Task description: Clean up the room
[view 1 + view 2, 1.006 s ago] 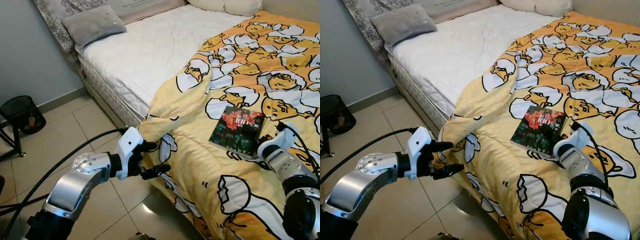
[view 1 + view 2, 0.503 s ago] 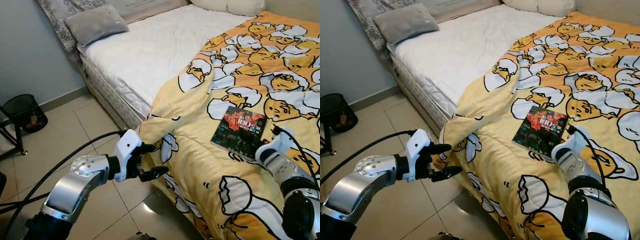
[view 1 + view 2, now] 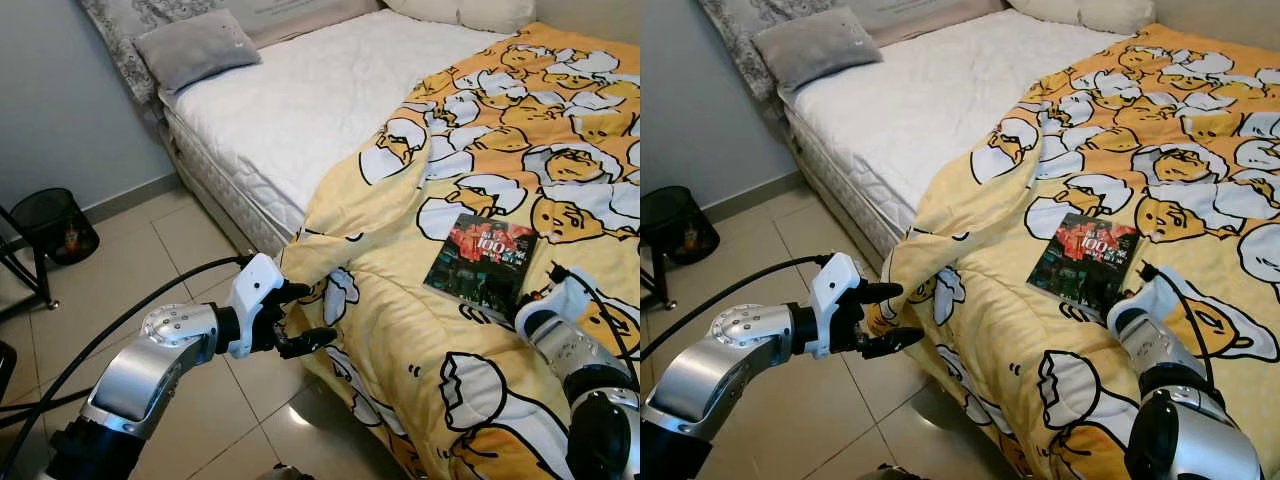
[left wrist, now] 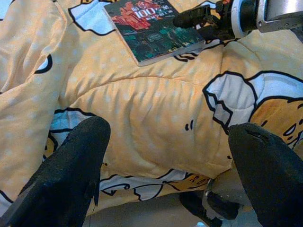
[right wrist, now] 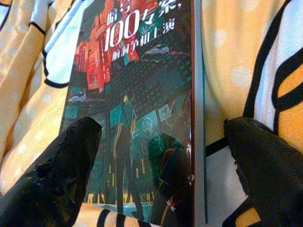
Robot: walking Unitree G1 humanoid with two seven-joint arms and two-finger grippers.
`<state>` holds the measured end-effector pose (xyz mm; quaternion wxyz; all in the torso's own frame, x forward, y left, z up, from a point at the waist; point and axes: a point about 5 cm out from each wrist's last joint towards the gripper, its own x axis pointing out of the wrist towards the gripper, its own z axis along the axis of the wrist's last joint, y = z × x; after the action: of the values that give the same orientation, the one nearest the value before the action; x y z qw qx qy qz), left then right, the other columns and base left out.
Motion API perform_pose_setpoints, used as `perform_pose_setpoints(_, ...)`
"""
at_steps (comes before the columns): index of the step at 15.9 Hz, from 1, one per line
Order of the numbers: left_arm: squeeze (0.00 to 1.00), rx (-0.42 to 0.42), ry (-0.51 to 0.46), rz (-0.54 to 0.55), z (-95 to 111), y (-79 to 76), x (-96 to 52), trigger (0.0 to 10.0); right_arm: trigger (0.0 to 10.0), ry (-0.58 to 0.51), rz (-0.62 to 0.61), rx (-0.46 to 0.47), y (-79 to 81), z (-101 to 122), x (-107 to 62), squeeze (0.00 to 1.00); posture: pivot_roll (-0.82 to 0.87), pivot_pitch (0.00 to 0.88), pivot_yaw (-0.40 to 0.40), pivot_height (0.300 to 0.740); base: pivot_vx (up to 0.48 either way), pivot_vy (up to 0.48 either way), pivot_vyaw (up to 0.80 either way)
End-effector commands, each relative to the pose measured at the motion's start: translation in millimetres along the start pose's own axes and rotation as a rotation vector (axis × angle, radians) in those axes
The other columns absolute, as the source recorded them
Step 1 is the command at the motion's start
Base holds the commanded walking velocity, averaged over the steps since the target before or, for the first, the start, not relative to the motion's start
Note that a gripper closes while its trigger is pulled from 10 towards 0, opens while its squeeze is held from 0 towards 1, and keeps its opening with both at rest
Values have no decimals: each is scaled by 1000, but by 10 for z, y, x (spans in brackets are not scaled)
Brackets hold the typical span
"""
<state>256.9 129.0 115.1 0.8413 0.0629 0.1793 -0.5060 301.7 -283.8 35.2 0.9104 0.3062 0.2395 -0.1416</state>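
Flat on the yellow duvet point(image 3: 400, 300), book point(image 3: 478, 255) just ahead of the right end effector point(image 4: 199, 21), fingers spread

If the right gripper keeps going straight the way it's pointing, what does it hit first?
Most likely the book: the right gripper is open, its fingers straddling the book's near edge on the yellow blanket.

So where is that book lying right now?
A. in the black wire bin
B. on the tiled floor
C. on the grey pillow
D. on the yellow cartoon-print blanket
D: the book lies flat on the yellow blanket, just ahead of the right gripper.
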Motion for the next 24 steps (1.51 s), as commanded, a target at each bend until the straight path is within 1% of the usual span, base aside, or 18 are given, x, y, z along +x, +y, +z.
perform_pose_setpoints(1, 827, 15, 9, 9, 3, 37, -32, 10000, 10000, 29, -29, 44, -67, -93, -15, 0, -57, 0, 134, 740, 0, 0, 0)
perform_pose_setpoints(4, 827, 14, 13, 2, -7, 25, -35, 10000, 10000, 49, 0, 65, -51, -135, -15, 0, -56, 0, 133, 740, 0, 0, 0)
perform_pose_setpoints(7, 827, 17, 12, -1, -4, 19, -31, 10000, 10000, 73, 127, 143, 72, -174, -5, 0, -53, 0, 132, 740, 0, 0, 0)
perform_pose_setpoints(9, 827, 21, 14, 4, -1, 38, -45, 10000, 10000, 87, 197, 145, 149, -173, 0, 0, -51, 0, 133, 740, 0, 0, 0)
perform_pose_setpoints(13, 827, 29, 21, 6, -1, 61, -61, 10000, 10000, 102, 239, 172, 211, -174, 5, 0, -49, 0, 138, 740, 0, 0, 0)
perform_pose_setpoints(15, 827, 32, 20, 5, 10, 61, -58, 10000, 10000, 103, 270, 211, 267, -182, 11, 0, -46, 0, 140, 740, 0, 0, 0)
perform_pose_setpoints(16, 827, 33, 20, 4, 9, 61, -58, 10000, 10000, 104, 274, 213, 276, -184, 13, 0, -45, 0, 140, 740, 0, 0, 0)
perform_pose_setpoints(19, 827, 34, 26, 10, -4, 75, -62, 10000, 10000, 151, 255, 191, 316, -324, 25, 0, -41, 0, 138, 740, 0, 0, 0)
perform_pose_setpoints(20, 827, 32, 28, 13, -13, 71, -64, 10000, 10000, 194, 194, 157, 299, -482, 27, 0, -39, 0, 137, 740, 0, 0, 0)
perform_pose_setpoints(22, 827, 30, 33, 19, -26, 65, -66, 10000, 10000, 244, 110, 110, 261, -693, 14, 0, -29, 0, 134, 740, 0, 0, 0)
perform_pose_setpoints(23, 827, 28, 34, 23, -30, 63, -69, 10000, 10000, 253, 96, 105, 261, -763, 9, 0, -24, 0, 133, 740, 0, 0, 0)
perform_pose_setpoints(24, 827, 27, 33, 24, -32, 63, -69, 10000, 10000, 254, 99, 110, 270, -776, 8, 0, -21, 0, 132, 740, 0, 0, 0)
